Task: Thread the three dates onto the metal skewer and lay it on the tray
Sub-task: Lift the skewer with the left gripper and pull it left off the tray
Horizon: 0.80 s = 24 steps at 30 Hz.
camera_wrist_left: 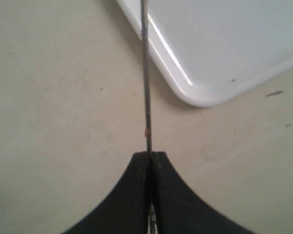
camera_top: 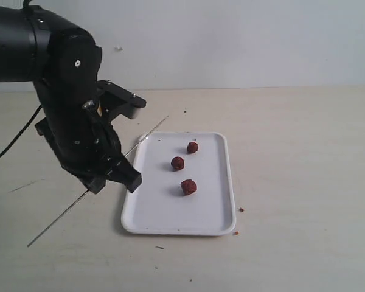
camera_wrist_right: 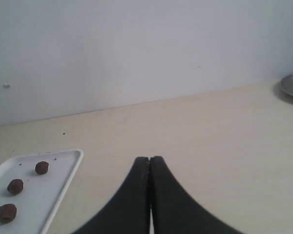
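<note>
Exterior, step in hand: skewer pick-up, by my reading. Nothing is threaded yet, and the metal skewer (camera_top: 149,134) is bare.
Exterior, left pincer: the left pincer (camera_top: 112,173) is well up in the air by the tray's (camera_top: 164,207) left edge, with the rod running through it on a diagonal. One end points out over the table (camera_top: 292,121) toward the front, and the other crosses the tray's far-left corner.
Exterior, dates: all three dates (camera_top: 177,163) lie loose on the tray in a staggered line, apart from each other and well clear of the rod.
Exterior, right arm: not in shot.
Left wrist, pincer: the left pincer (camera_wrist_left: 150,156) has its fingers pressed together, clamped on the metal skewer (camera_wrist_left: 146,73), which shoots straight out from the tips.
Left wrist, surroundings: a rounded corner of the tray (camera_wrist_left: 224,44) lies just beside the rod, which crosses the rim farther out. Whether the rod touches the rim, I cannot tell.
Right wrist, pincer: the right pincer (camera_wrist_right: 150,160) is closed tip to tip on nothing, hovering over bare table (camera_wrist_right: 210,136).
Right wrist, dates: the dates (camera_wrist_right: 15,186) and the tray (camera_wrist_right: 63,175) sit off to one side, well apart from the tips.
Next move, a judgement: the right pincer must part its fingers, go to a date and pinch it firmly. The left should steady the rod with its point lined up on that date. A slim rod in a narrow grip may swivel.
</note>
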Tool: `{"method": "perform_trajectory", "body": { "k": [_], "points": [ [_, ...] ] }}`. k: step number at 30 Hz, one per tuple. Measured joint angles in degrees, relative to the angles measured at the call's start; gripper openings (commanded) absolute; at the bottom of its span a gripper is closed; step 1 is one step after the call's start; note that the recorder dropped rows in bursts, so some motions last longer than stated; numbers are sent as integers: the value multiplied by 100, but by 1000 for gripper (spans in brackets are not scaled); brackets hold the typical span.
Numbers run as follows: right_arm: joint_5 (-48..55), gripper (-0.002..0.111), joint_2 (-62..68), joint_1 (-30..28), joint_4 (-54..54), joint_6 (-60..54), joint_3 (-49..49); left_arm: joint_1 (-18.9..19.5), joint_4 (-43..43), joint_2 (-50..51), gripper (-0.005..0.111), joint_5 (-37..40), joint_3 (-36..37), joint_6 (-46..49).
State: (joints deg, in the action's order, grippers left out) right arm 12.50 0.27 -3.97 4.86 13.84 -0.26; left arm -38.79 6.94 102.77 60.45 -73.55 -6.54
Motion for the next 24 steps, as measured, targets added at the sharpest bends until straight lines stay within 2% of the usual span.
{"method": "perform_trajectory", "body": {
  "k": [9,17,24],
  "points": [
    [-4,0,0,0,0,0,0,0,161,-255,0,-201,1083,111],
    [-124,0,0,0,0,0,0,0,239,-290,0,-1013,1934,85],
    [-1250,0,0,0,-36,0,0,0,253,-373,0,-1261,2118,-10]
  ]
}}
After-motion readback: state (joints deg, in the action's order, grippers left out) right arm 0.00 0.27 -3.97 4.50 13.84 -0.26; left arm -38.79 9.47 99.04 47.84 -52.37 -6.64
